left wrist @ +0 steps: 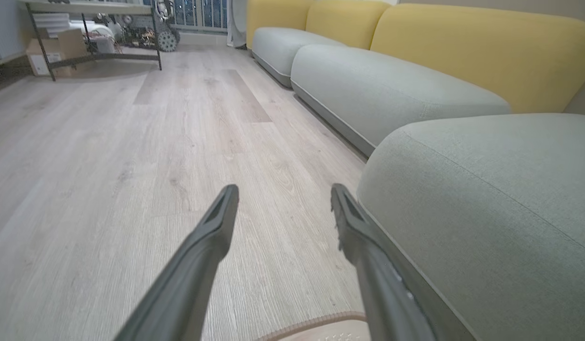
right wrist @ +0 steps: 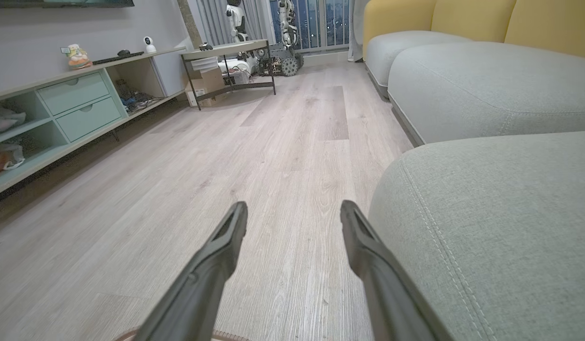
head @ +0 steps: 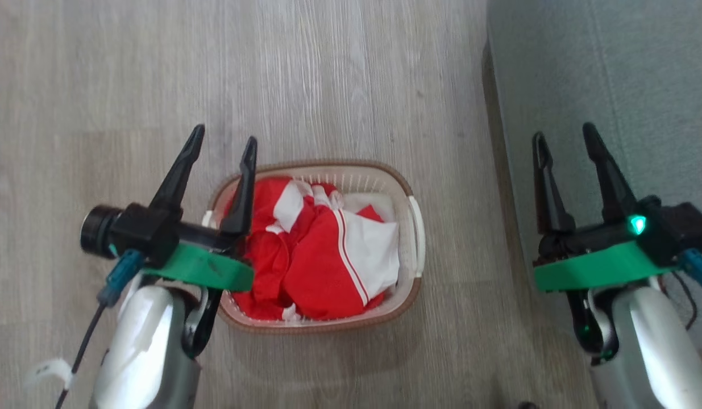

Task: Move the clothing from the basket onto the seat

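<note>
**Both tools empty, clothing in basket**

The left tool (head: 224,136) and right tool (head: 563,132) hover with fingers spread wide, gripping nothing. The left one hangs over the left rim of the basket (head: 412,196), which stands on the floor (head: 328,74). The red-and-white clothing (head: 316,250) lies crumpled inside it. The right tool is above the seat (head: 612,74), which sits to the basket's right, apart from it.

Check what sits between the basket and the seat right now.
Just a strip of bare wood-look floor separates the basket from the seat, as the head view shows.
</note>
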